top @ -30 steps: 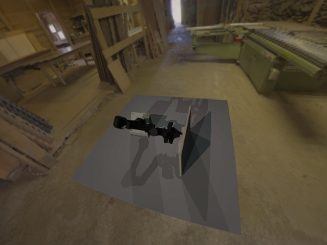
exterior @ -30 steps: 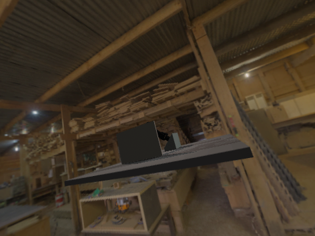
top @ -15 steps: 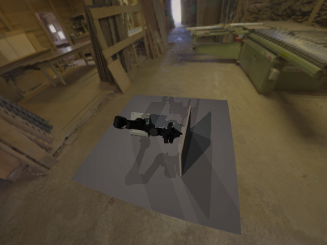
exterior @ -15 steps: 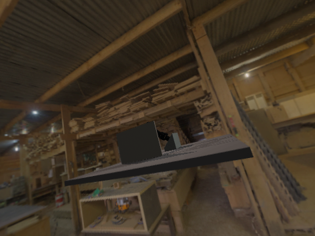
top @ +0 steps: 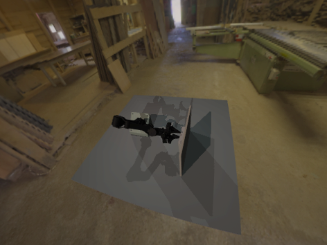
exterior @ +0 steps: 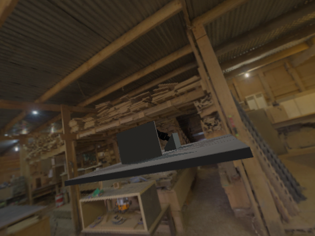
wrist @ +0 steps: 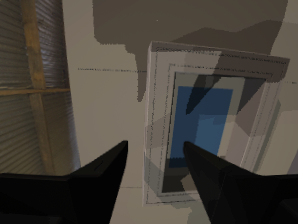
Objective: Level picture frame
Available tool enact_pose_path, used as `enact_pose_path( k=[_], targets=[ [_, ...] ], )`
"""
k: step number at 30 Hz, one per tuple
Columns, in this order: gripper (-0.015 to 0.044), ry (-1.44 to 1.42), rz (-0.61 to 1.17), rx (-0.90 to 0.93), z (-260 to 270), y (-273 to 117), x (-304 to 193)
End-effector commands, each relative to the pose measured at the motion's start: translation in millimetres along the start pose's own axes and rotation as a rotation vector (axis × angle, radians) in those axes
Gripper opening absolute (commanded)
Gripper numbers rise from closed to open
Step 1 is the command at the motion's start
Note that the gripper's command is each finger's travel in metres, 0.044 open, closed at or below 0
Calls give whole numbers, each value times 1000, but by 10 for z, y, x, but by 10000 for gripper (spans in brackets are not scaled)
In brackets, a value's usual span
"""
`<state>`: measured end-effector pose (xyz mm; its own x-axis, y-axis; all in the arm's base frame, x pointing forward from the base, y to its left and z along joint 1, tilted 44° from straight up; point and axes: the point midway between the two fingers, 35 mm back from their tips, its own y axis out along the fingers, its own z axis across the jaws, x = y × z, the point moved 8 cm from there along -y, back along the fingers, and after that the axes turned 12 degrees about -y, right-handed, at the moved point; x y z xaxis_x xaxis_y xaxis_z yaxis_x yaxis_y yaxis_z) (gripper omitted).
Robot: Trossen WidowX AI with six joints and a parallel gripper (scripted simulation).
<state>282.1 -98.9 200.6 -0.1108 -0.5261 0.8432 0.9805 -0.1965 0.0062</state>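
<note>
The picture frame (wrist: 159, 100), pale with a blue picture, hangs on the wall panel (top: 180, 159) (exterior: 138, 143) (wrist: 107, 100). In the wrist view its top edge slopes down to the right, more steeply than the thin line on the wall. The screw and notched strip are hidden behind it. My gripper (top: 179, 134) (wrist: 156, 145) is open at the frame's lower left: one finger is left of the frame's left edge, the other in front of the picture. I cannot tell whether a finger touches the frame. In the exterior view the panel hides the gripper.
The arm's pale base plate (top: 139, 132) stands on the grey platform (top: 114, 169) (exterior: 207, 157), behind the gripper. Dark shadows of the arm fall across the wall and over the frame. The wall panel's left edge shows in the wrist view, with the workshop beyond.
</note>
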Motion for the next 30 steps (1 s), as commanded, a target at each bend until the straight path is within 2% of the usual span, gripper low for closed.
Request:
enact_pose_path(
  k=[1, 8, 15, 30],
  targets=[
    [260, -47, -7, 9, 12, -275, 56],
    [260, -148, -6, 14, -25, -830, -15],
    [260, -141, -4, 14, 9, -868, 35],
    [260, -149, 54, 45, 312, -1694, 89]
  ],
)
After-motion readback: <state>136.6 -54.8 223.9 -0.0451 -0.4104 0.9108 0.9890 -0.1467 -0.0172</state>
